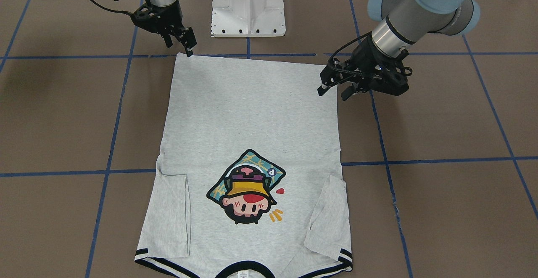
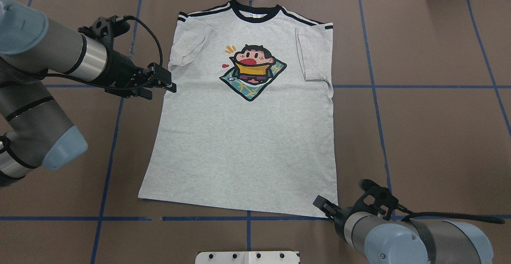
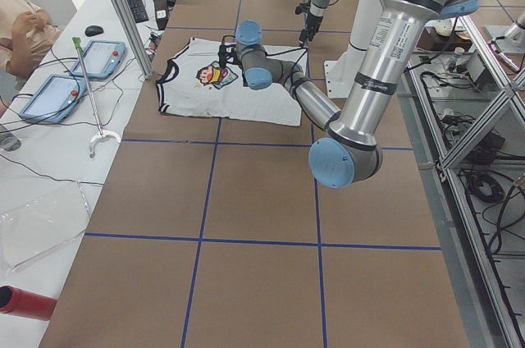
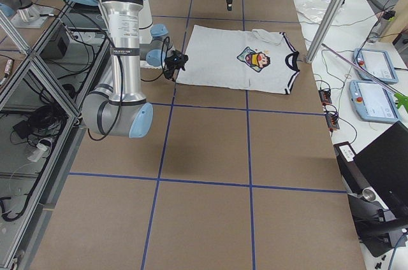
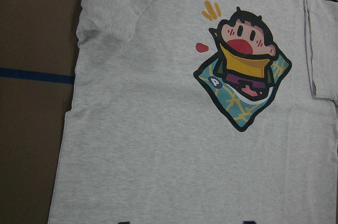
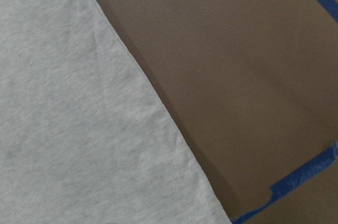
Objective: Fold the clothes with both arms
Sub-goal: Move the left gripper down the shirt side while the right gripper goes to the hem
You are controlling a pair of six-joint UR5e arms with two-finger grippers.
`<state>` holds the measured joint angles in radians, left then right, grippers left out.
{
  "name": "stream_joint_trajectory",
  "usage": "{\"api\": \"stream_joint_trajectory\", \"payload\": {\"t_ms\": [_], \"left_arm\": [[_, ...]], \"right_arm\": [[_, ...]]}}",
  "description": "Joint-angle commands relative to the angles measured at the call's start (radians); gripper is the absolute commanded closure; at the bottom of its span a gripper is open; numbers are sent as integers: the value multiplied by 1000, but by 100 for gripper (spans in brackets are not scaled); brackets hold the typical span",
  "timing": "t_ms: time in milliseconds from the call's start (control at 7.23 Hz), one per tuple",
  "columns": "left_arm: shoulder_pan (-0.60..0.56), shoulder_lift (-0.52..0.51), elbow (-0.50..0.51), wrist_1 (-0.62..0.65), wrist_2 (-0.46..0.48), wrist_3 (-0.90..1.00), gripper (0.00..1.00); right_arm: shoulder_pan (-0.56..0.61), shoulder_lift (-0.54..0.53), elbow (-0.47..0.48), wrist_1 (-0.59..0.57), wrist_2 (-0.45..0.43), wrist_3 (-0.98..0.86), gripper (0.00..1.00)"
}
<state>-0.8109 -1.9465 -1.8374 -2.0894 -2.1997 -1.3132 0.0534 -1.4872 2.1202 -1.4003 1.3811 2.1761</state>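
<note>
Left end effector [image 1: 334, 92]: fingers apart, empty, just beside the T-shirt [image 1: 252, 114] at its side edge. Right end effector [image 1: 180, 47]: fingers apart, one tip at the hem corner, nothing clamped. T-shirt lies flat on the worktop [image 1: 441, 122], print up, both sleeves folded inward.

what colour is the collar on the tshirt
Black, around the neck of the grey T-shirt; the collar shows best in the overhead exterior view.

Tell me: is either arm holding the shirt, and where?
Left tool, open beside the T-shirt, holds nothing. Right tool sits at its hem corner; open, holding nothing.
</note>
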Motion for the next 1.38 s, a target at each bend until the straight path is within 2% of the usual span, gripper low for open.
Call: {"api": "stream_joint_trajectory", "payload": {"t_ms": [0, 138, 415, 553, 830, 968, 1107, 1245], "left_arm": [[1, 4, -2, 0, 0, 0, 21], [1, 4, -2, 0, 0, 0, 20], [-1, 6, -6, -1, 0, 2, 20], [-2, 6, -6, -1, 0, 3, 20], [-2, 30, -6, -35, 0, 3, 20], [-2, 67, -11, -82, -2, 3, 20], [-2, 93, -11, -127, -2, 3, 20], [-1, 93, -11, -129, 0, 0, 20]], "right_arm": [[-20, 10, -29, -5, -25, 27, 9], [-20, 11, -29, -5, -24, 27, 17], [-17, 13, -26, -5, -25, 27, 40], [-15, 13, -26, -5, -25, 27, 48], [-15, 15, -28, -5, -25, 27, 54], [-15, 16, -25, -5, -25, 27, 68], [-12, 13, -23, -5, -25, 27, 100], [-12, 13, -23, -5, -25, 27, 100]]}}
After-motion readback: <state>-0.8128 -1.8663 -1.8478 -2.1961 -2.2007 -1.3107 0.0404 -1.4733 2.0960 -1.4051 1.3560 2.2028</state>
